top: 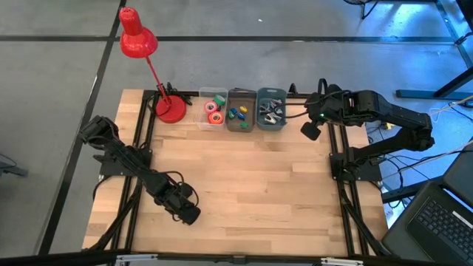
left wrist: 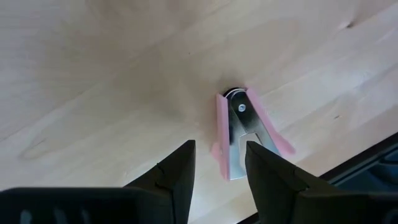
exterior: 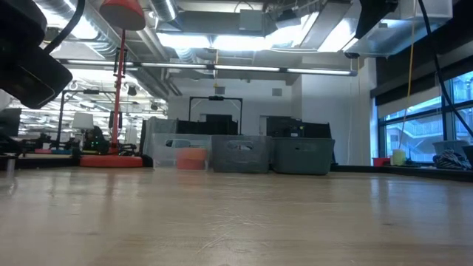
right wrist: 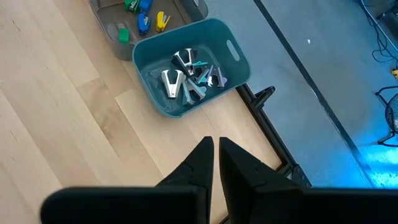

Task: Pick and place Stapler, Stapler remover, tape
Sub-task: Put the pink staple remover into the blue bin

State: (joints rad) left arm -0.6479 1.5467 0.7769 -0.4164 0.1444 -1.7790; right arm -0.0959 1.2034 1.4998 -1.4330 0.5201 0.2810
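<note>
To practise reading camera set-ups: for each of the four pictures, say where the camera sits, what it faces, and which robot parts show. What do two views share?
High: overhead, facing down; both arms, three bins.
Low: table level, facing the room; bins, lamp.
Left wrist: faces table; left gripper open over a pink staple remover.
Right wrist: right gripper shut, facing the teal bin.
Shared: teal bin in high and right wrist.

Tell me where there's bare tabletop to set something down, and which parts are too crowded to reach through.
The wooden table is bare across its middle and front, between the left gripper and the right arm's base. Crowded: the back edge, where the red lamp, the clear bin of tape, the grey bin and the teal bin stand. A pink staple remover lies under the left gripper.
</note>
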